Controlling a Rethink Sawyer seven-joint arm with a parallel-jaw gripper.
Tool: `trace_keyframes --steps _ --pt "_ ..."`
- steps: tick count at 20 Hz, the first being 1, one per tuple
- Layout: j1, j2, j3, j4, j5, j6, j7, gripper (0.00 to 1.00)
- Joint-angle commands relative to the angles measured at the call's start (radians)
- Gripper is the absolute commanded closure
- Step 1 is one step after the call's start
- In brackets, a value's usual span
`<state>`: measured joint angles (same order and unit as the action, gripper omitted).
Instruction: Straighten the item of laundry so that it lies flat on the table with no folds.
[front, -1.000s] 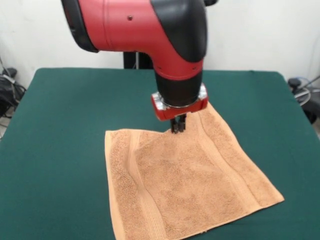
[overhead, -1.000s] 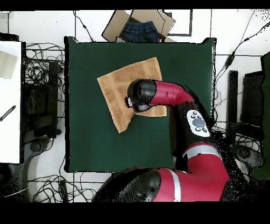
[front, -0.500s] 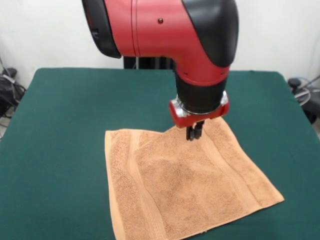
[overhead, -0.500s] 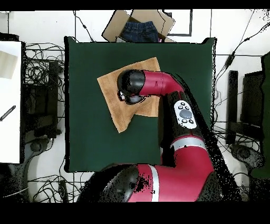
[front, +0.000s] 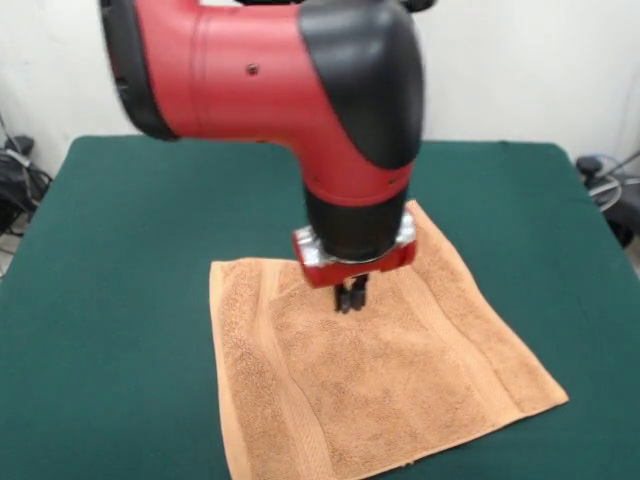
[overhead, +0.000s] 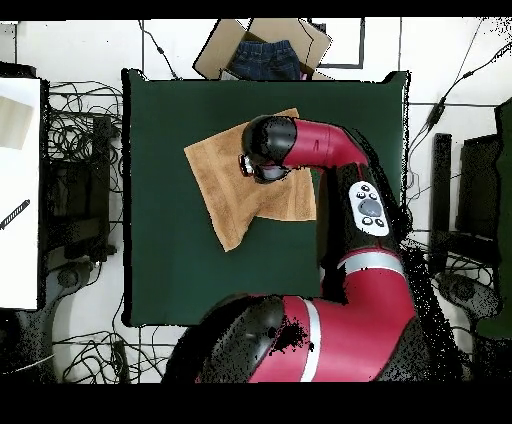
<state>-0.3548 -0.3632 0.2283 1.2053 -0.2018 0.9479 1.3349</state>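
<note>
1. Orange-tan terry cloth, the towel (front: 380, 380) is lying spread open on the table (front: 120, 300), turned at an angle so its corners are pointing toward the table's edges rather than lining up with them.
2. Woven border bands are running just inside its edges, and the pile is looking mostly flat, with slight rumpling along the band on one side in the front view.
3. From overhead, the towel (overhead: 225, 190) is sitting a little off the table's middle, closer to the table edge at the top of that view, and well in from every edge.
4. Dark green felt is showing all around the cloth.
5. The gripper (front: 349, 297) is hanging over the towel's inner area, and its dark fingers are pressed together with no cloth between them; the tips are hovering a little above the pile, not touching it.
6. The red and black arm (overhead: 330, 150) is reaching across the towel's side in the overhead view, covering part of it.
7. Beyond the table's top edge in the overhead view, a cardboard box (overhead: 262, 45) holding dark blue cloth is sitting on the floor, and cables are lying along both sides.
</note>
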Motion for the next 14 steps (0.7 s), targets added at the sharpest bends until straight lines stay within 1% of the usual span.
trace_keyframes --steps 1,4,6,8,11,14 --pt "-0.082 0.105 0.023 -0.073 0.004 0.071 0.011 1.0" --pt "-0.117 0.121 0.039 -0.058 0.002 0.041 -0.015 1.0" --pt "-0.15 0.122 0.05 -0.022 0.002 0.006 -0.03 1.0" --pt "-0.177 0.125 0.058 0.0 0.01 0.01 -0.031 1.0" --pt "-0.209 0.115 0.076 0.045 0.009 -0.02 -0.038 1.0" --pt "-0.211 0.118 0.08 0.064 -0.007 -0.055 -0.025 1.0"
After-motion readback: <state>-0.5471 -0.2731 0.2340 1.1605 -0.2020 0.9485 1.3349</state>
